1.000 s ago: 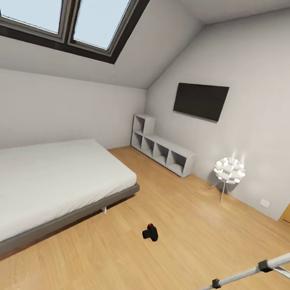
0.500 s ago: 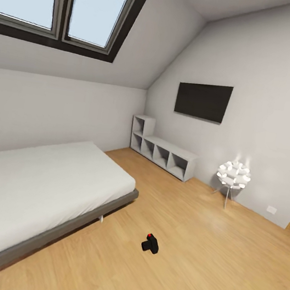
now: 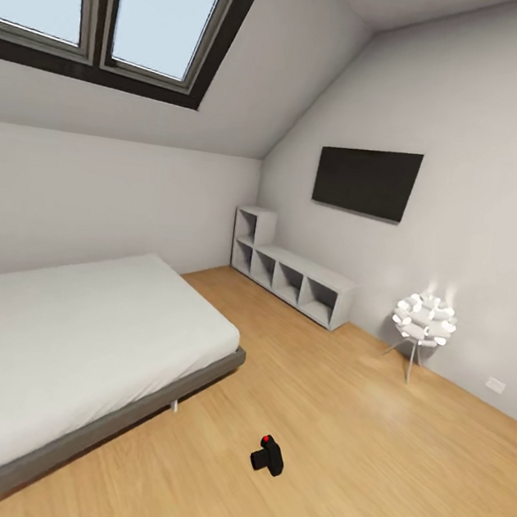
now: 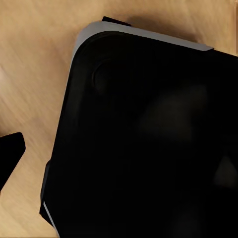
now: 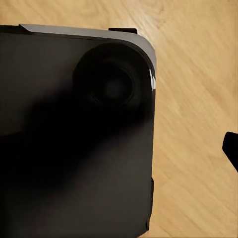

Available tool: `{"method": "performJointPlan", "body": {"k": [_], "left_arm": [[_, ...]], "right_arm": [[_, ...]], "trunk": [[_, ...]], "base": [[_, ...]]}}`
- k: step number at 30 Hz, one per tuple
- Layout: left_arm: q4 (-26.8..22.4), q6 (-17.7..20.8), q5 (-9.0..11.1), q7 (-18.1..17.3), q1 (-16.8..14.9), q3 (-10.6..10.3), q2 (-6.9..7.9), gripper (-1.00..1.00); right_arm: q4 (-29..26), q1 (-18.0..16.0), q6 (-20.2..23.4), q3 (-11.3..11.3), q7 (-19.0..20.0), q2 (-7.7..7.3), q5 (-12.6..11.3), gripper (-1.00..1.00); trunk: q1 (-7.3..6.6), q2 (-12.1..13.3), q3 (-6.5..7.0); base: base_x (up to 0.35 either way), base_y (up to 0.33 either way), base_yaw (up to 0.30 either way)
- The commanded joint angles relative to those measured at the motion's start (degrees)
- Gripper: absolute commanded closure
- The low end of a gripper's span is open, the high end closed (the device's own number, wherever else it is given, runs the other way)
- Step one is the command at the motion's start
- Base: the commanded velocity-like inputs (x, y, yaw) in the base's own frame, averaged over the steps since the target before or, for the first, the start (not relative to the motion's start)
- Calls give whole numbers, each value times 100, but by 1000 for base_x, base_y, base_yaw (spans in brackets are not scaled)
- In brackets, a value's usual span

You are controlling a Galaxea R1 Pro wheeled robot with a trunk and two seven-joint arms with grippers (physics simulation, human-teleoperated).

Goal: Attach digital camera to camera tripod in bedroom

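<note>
Lying on the bedroom's wooden floor just off the bed, the digital camera waits; the robot should roll nearer and stop square before reaching, each end effector's spread being impossible to tell.

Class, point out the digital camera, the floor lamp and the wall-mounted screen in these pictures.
digital camera (image 3: 267,457): head view, on its black body.
floor lamp (image 3: 424,318): head view, on its white globe cluster.
wall-mounted screen (image 3: 367,181): head view, on its dark panel.
</note>
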Motion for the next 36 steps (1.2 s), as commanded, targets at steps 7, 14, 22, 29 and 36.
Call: {"method": "performJointPlan", "body": {"k": [7, 14, 22, 29, 36], "left_arm": [[-10, -5, 21, -2, 3, 42, 0, -100], [-10, -5, 23, -1, 3, 44, 6, -100], [-4, 1, 30, 6, 3, 56, 6, -100], [-1, 3, 38, 14, 3, 59, 6, -100], [-1, 4, 40, 16, 3, 60, 6, -100]], "right_arm": [[3, -1, -32, 0, 2, -1, 2, -100], [3, -1, -41, -15, 2, 11, 2, -100], [3, -1, -43, -25, 2, 11, -2, -100], [3, -1, -43, -51, 1, 9, -35, -100], [3, -1, -43, -57, 2, 8, -45, -100]], "trunk": [[2, -2, -4], [2, -2, -4], [2, -2, -4], [2, -2, -4], [2, -2, -4]], "base": [[53, 0, 0], [7, 0, -60], [1, 0, -208], [0, 0, -237], [0, 0, -240]]}}
